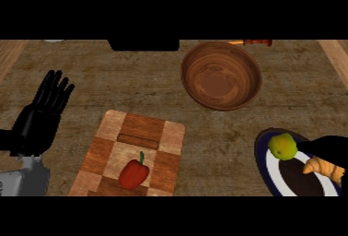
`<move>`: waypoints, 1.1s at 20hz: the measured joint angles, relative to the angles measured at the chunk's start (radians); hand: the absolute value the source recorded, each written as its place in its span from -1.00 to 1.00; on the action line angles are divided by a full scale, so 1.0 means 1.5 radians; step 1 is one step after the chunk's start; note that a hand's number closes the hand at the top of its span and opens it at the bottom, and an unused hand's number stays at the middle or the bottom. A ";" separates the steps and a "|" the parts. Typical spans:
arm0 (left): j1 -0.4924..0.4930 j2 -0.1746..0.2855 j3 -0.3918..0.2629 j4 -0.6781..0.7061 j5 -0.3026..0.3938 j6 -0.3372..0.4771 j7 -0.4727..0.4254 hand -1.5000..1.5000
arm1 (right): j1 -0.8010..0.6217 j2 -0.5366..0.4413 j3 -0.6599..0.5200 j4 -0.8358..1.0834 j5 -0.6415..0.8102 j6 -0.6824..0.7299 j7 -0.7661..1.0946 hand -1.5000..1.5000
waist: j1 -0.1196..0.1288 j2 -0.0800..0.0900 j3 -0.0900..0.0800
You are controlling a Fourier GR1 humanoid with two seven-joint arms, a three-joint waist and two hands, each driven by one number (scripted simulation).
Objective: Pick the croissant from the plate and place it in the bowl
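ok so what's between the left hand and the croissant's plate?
Head view: the checkered cutting board, with a red pepper on it, lies between the left hand and the plate. Otherwise just counter top.

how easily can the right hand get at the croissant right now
Probably yes: the right hand is over the plate, next to the croissant; the green fruit lies aside, not between them.

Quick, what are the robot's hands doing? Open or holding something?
Left hand: open, holding nothing.
Right hand: at the croissant on the plate; cannot be told.
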 measured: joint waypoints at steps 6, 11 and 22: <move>0.000 0.001 0.006 -0.012 0.002 -0.001 0.012 0.00 | -0.008 -0.012 0.028 0.008 0.070 -0.061 -0.074 1.00 | 0.002 -0.002 -0.004; 0.009 -0.002 0.005 -0.028 0.000 -0.006 0.019 0.00 | -0.017 -0.010 0.032 0.012 0.112 -0.081 -0.117 1.00 | 0.002 -0.002 -0.003; 0.000 -0.005 0.007 -0.019 -0.006 0.000 0.020 0.00 | -0.047 0.359 0.087 -0.125 0.127 -0.120 0.118 1.00 | 0.001 -0.004 -0.002</move>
